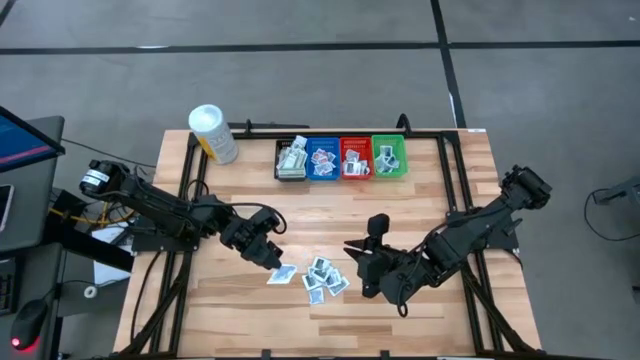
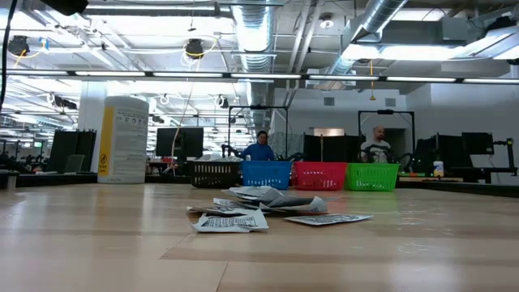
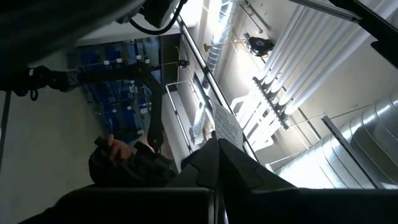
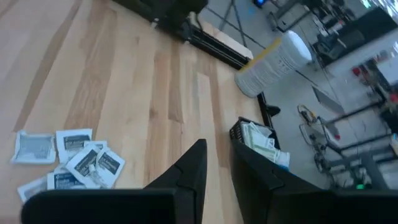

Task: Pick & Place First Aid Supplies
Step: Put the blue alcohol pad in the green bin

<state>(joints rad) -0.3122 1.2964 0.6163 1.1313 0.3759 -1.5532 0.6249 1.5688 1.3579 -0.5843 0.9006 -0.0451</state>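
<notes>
Paper-thin packets [image 1: 318, 278] at lower centre: light, limp, slippery; best pinched at a free edge. Left gripper [image 1: 268, 252] closed on a packet; right gripper [image 1: 362, 262] slightly parted, empty.

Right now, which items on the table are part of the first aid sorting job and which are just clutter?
Job:
- small flat white and pale blue packets loose on the wooden table
- black, blue, red and green plastic bins, already holding some packets

Lying about:
- white cylindrical tub with yellow label at the table's far left corner
</notes>
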